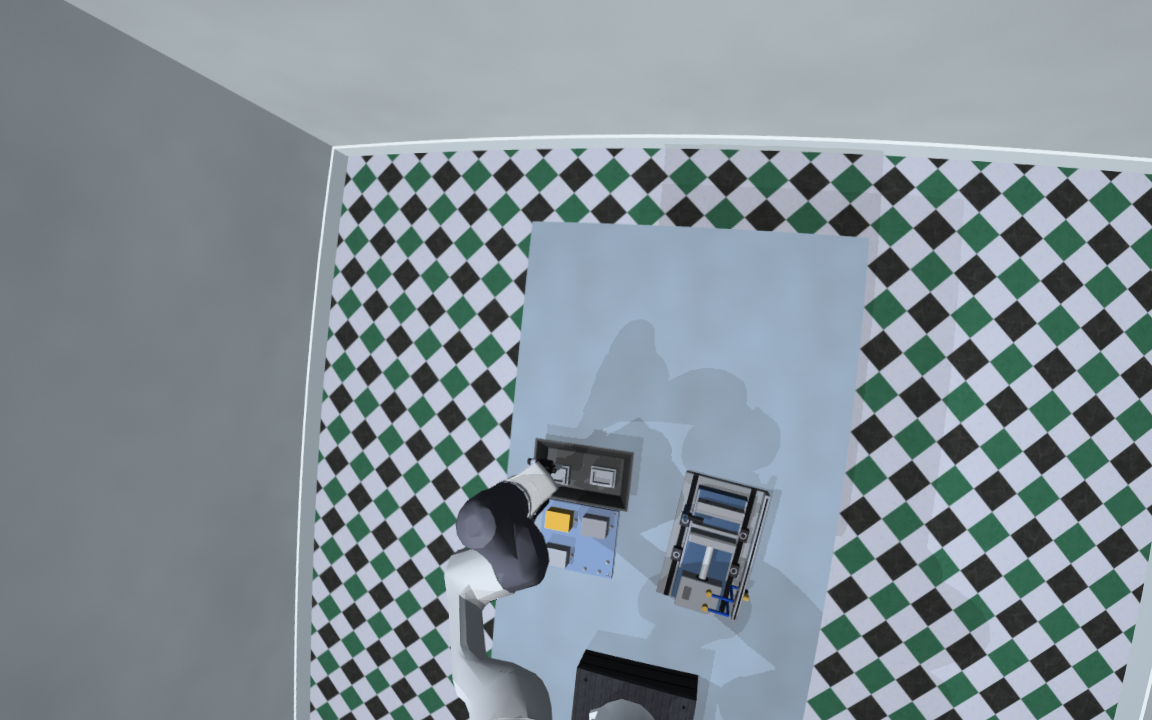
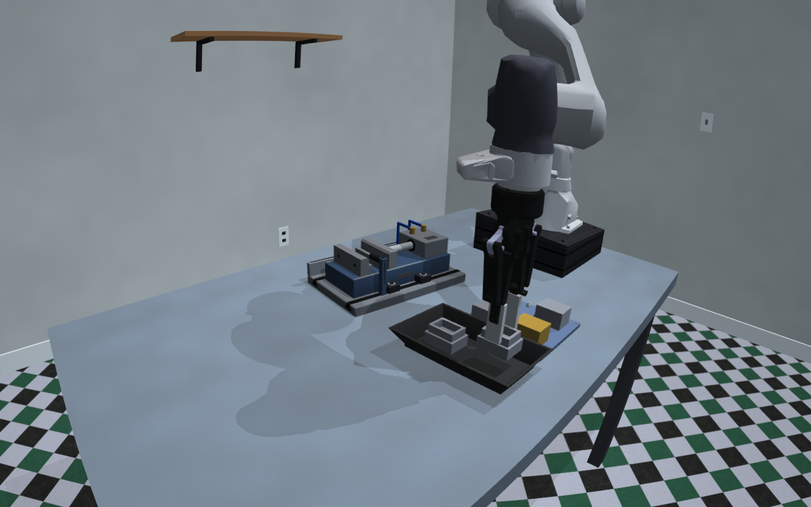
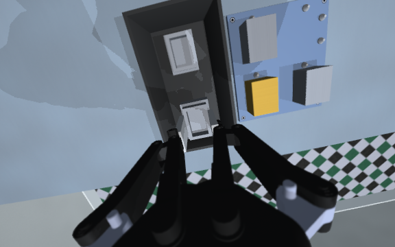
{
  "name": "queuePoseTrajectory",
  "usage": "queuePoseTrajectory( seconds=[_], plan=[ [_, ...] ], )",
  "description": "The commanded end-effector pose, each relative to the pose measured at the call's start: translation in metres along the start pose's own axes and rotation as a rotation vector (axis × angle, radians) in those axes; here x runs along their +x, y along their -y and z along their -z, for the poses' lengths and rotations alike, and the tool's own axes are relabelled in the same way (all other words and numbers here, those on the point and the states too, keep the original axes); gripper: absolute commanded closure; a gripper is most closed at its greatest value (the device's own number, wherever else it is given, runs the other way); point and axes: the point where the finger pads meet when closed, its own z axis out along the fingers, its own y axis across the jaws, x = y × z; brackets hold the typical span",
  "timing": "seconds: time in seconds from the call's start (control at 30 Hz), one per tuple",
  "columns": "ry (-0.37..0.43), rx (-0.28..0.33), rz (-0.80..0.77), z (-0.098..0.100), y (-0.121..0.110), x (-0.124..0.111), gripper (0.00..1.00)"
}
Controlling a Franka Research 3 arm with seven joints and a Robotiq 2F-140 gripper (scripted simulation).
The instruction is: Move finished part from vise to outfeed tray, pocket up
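My gripper [image 2: 501, 310] points straight down into the black outfeed tray [image 2: 471, 343] and is shut on the grey finished part [image 2: 501, 339]. The part sits low inside the tray at its near-robot end, with the pocket facing up in the wrist view [image 3: 195, 120]. I cannot tell whether its underside touches the tray floor. My fingertips grip its two sides. The blue vise [image 2: 389, 261] stands apart on the table with nothing between its jaws.
A second grey pocketed part [image 3: 181, 51] lies at the tray's far end. Beside the tray a blue fixture plate [image 3: 280, 58] carries a yellow block [image 3: 262, 96] and two grey blocks. The table edge runs close by the tray's left end in the top view.
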Motion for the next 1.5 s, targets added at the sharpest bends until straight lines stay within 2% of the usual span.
queuePoseTrajectory(
  seconds=[0.0, 0.6, 1.47],
  plan=[
    [0.002, 0.010, -0.007, -0.003, 0.003, -0.002, 1.00],
    [0.002, 0.010, -0.007, -0.017, 0.003, -0.002, 1.00],
    [0.002, 0.010, -0.007, -0.019, 0.003, -0.002, 1.00]
  ],
)
